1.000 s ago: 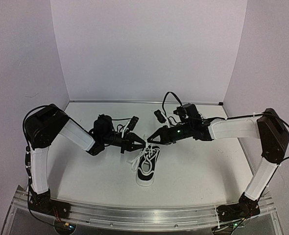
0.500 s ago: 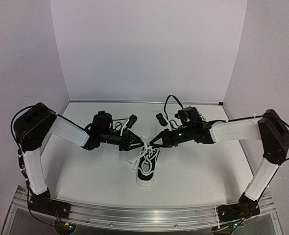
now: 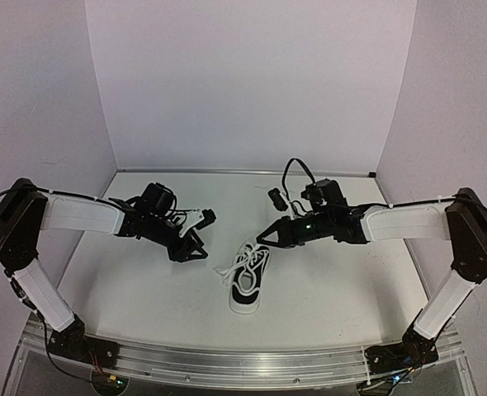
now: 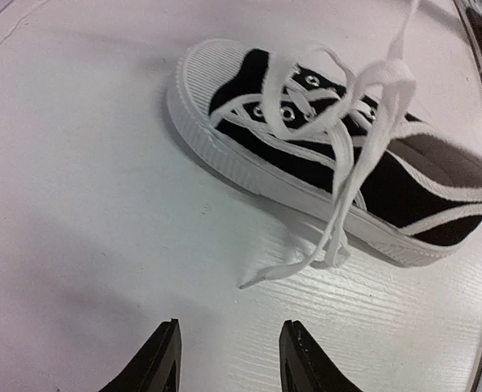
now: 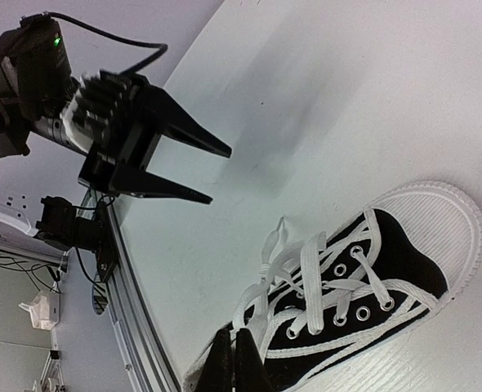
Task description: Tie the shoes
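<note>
so the shoe (image 3: 248,289) sits around mid-table, a bit toward the near edge, between my two grippers. I'd guess it's light, soft canvas on a stiffer rubber sole, so it'll skid if I tug. The laces (image 4: 363,106) are thin and floppy, best pinched near an end or on a loop. My left gripper (image 4: 229,347) hangs released and empty, left of the shoe. My right gripper (image 5: 233,355) is clenched, looks like on one lace strand. The table (image 3: 334,280) is smooth white, with plain walls (image 3: 252,82) close round

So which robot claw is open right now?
The left gripper: its fingers stand apart with nothing between them. The right gripper is pinched shut, seemingly on a white lace.
</note>
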Robot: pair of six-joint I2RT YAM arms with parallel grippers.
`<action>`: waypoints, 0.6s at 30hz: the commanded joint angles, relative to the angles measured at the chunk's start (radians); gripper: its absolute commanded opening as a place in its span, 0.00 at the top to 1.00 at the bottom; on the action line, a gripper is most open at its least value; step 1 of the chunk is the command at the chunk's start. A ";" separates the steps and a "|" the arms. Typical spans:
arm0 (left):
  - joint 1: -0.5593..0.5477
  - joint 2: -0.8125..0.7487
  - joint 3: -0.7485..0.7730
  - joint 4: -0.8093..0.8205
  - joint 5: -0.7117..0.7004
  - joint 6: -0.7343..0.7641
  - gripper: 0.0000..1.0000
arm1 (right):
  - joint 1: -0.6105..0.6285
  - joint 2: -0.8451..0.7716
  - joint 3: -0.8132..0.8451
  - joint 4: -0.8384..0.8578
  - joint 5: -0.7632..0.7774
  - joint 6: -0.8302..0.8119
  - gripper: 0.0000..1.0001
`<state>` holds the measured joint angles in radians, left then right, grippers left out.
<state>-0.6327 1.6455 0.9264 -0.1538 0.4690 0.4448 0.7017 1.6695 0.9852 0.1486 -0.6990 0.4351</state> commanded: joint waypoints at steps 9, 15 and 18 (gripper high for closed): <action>-0.095 0.231 0.216 -0.197 -0.071 0.279 0.59 | 0.001 -0.046 -0.023 0.016 0.032 0.004 1.00; -0.143 0.291 0.265 -0.207 -0.081 0.309 0.59 | -0.001 -0.058 -0.033 0.011 0.040 0.009 1.00; -0.162 0.329 0.286 -0.216 -0.098 0.316 0.63 | 0.000 -0.064 -0.037 0.007 0.046 0.011 1.00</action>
<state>-0.7678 1.9329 1.1546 -0.3414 0.3888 0.7182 0.7017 1.6561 0.9588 0.1478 -0.6718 0.4427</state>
